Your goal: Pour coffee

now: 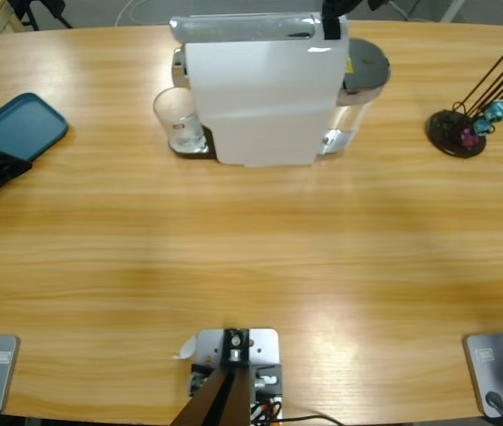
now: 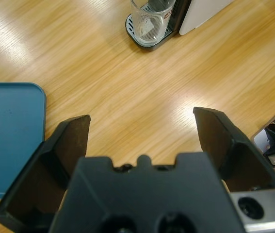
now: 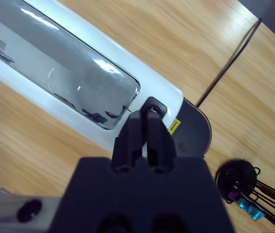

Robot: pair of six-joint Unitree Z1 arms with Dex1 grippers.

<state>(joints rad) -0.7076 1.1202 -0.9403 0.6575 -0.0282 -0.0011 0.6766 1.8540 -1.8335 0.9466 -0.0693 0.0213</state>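
Brewing looks in hand — right end effector (image 3: pixel 146 127), jaws together, tips at the coffee machine (image 1: pixel 264 89) button (image 3: pixel 152 106), while left end effector (image 2: pixel 142 141), jaws apart, waits with the glass cup (image 2: pixel 151 22) far ahead under the spout — next, a firm press.

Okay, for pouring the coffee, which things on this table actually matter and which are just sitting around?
Part of the job:
- white coffee machine
- empty glass on its drip tray
- right gripper, shut, at the machine's top
- left gripper, open

Just lying about:
- blue tray
- black stand with thin rods
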